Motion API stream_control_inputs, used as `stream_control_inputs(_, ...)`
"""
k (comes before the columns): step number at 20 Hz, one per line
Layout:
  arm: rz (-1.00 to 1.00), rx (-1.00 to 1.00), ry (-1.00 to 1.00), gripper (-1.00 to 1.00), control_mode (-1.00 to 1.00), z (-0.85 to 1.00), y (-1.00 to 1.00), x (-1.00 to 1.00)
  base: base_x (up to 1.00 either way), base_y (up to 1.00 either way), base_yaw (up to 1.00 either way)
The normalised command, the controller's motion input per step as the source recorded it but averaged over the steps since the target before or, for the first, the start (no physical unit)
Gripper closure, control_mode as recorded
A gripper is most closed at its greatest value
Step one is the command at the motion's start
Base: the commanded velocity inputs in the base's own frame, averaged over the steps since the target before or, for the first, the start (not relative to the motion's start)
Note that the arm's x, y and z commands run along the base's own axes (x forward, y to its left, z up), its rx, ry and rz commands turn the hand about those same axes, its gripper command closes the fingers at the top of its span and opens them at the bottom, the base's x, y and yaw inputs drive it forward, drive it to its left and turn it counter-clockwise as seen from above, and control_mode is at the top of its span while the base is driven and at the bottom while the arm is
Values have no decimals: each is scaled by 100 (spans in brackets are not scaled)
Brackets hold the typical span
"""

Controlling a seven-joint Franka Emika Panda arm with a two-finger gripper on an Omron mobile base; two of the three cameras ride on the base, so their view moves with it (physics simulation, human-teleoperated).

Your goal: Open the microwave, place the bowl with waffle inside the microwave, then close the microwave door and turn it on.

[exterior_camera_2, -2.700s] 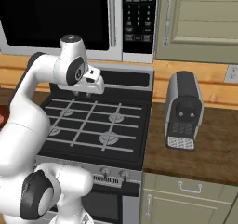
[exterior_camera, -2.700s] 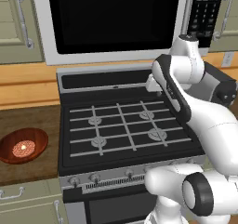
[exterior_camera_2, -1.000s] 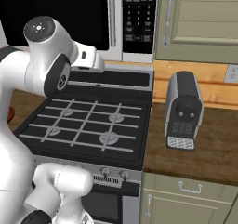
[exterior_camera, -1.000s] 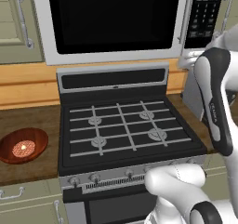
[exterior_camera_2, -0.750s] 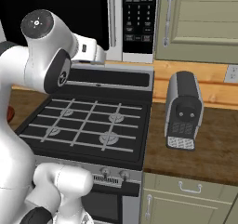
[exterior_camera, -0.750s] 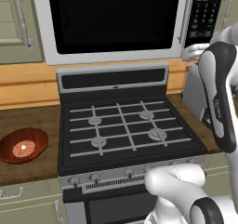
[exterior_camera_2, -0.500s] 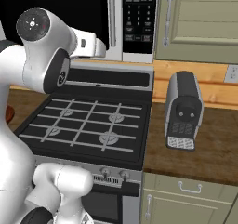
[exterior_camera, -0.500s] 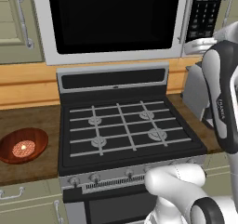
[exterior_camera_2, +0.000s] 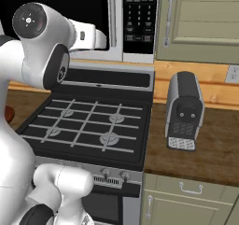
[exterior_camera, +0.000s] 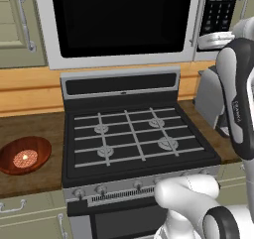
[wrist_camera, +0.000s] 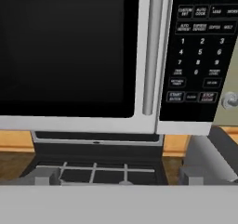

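Note:
The microwave [exterior_camera: 124, 25] hangs above the stove with its door [wrist_camera: 65, 46] closed. A black glass window fills the door, with the long grey handle [wrist_camera: 153, 51] at its right edge. The black keypad panel [wrist_camera: 200, 51] lies right of the handle. My gripper [wrist_camera: 121, 175] is open and empty, level with the door's lower edge and pointing at the handle from a short way off. From the right base view, the gripper [exterior_camera_2: 106, 39] hangs in front of the door. The reddish-brown bowl [exterior_camera: 24, 155] with the waffle [exterior_camera: 25, 158] in it sits on the wooden counter left of the stove.
The black gas stove [exterior_camera: 134, 134] lies under the microwave. A grey and black appliance [exterior_camera_2: 184, 109] stands on the counter right of the stove. Beige cabinet doors [exterior_camera_2: 205, 18] flank the microwave on both sides.
The arm has swung up from over the stove burners. The hand has risen to the microwave door's lower right part. The jaws stay open, and the bowl has not moved.

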Motion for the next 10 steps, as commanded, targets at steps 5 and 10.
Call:
stream_control_inputs(5,0,0,-11,-100,-100,26,-5,-1,0,0,0)
stream_control_inputs(10,0,0,0,-100,-100,9,-1,12,0,0,0)
